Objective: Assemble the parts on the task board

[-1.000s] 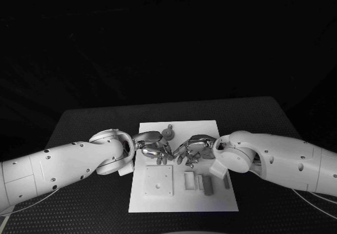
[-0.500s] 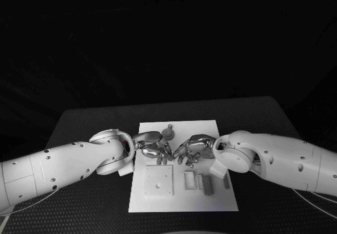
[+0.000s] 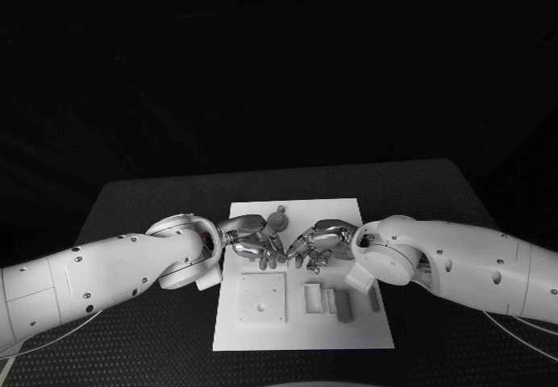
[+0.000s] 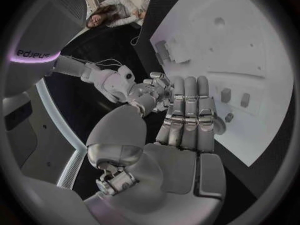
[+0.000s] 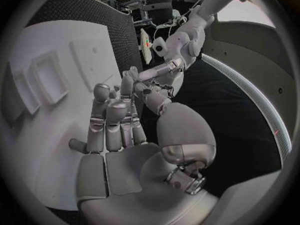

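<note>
Squarely in the middle of the black desk (image 3: 151, 201) found the white task board (image 3: 302, 334), long side running away from the robot. Saw the left hand (image 3: 256, 241) reach in over the board's left edge and the right hand (image 3: 318, 244) over its right edge, both above the board's middle stretch, fingertips turned toward each other and nearly meeting. From the left wrist view noted that hand's fingers lying straight and close side by side, palm toward the board, the other hand's fingertips just beyond them. From the right wrist view noted that hand's fingers curled by differing amounts over the white surface. Could not tell whether either hand pinched a part, or whether the fingertips touched the board; spotted nothing lying in either palm.

Counted these parts on the board: a round knobbed piece (image 3: 278, 216) at the far end, just behind the two hands and apart from them; a square flat plate (image 3: 263, 297) on the near left, with a small hole near its centre; a rectangular frame (image 3: 314, 297) just right of that plate; a narrower frame beside it; a grey block (image 3: 342, 306) beside the narrower frame; a thin short piece (image 3: 374, 301) near the board's right edge. Saw all five near parts lying flat and untouched by the hands.
</note>
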